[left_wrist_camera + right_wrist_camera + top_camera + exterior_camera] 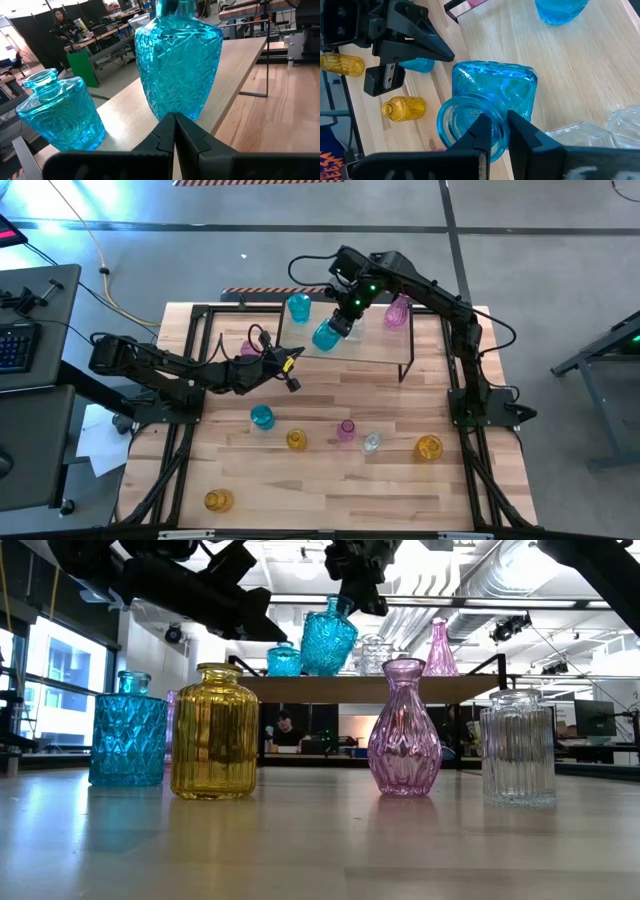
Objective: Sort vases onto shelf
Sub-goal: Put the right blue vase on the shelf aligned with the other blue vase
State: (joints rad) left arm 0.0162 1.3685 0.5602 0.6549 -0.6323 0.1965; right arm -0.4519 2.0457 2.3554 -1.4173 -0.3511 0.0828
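Down front in the low view you've got four vases lined up on the table [330,480]: a teal vase [128,730], a yellow vase [214,732], a pink vase [404,730] and a clear ribbed vase [518,748]. Behind them is the shelf [350,688]. The right gripper [494,131] is clamped on the rim of a teal diamond-cut vase [328,334], one finger inside the neck, and holds it tilted at the shelf's left end near the front edge. Another teal bottle [299,307] sits just beside it on the shelf, with a pink bottle [397,311] at the far right end. The left gripper [291,381] is pinched shut on nothing, hovering just left of the shelf.
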